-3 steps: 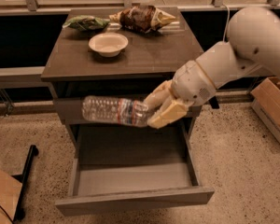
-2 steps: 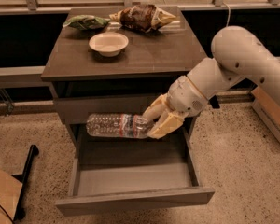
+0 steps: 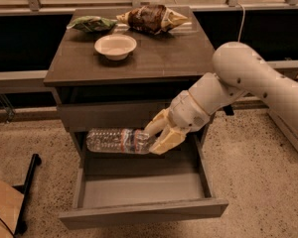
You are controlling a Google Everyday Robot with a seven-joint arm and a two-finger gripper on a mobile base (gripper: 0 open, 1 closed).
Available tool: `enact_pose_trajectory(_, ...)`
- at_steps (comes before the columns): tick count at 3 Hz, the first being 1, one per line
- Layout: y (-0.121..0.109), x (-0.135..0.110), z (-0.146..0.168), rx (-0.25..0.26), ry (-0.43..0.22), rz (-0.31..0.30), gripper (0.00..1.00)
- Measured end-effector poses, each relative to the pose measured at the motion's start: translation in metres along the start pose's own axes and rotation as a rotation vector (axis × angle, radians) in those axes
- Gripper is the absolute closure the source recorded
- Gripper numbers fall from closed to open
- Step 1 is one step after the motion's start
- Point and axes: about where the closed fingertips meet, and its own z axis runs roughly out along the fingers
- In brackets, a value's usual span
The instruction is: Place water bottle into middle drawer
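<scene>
The water bottle (image 3: 111, 140) is clear and ribbed and lies level in the air, its base pointing left. My gripper (image 3: 158, 138) is shut on its cap end, which my yellowish fingers (image 3: 165, 142) hide. The bottle hangs over the back of the open middle drawer (image 3: 139, 187), a wide grey-brown drawer pulled far out with a lighter grey floor. The bottle sits just below the closed top drawer front (image 3: 114, 114). My white arm (image 3: 248, 78) reaches in from the right.
On the cabinet top (image 3: 169, 53) stand a white bowl (image 3: 115, 46), a brown snack bag (image 3: 149, 18) and a green bag (image 3: 90, 23). A black stand (image 3: 27, 192) and a cardboard piece (image 3: 2, 207) are on the floor at left.
My gripper has moved down and slightly left with the bottle, bringing it from in front of the top drawer to just above the open drawer. The arm has drawn lower.
</scene>
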Motion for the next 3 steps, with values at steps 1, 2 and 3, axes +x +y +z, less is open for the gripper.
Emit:
enact_pose_trajectory(1, -0.006, 0.03, 0.049, -0.02, -0.022, 0.026, 1.0)
enact_pose_trajectory(2, -0.02, 0.082, 0.105, -0.063, -0.021, 0.063, 1.0)
enact_pose_trajectory(3, -0.02, 0.083, 0.106, -0.065, -0.023, 0.065, 1.0)
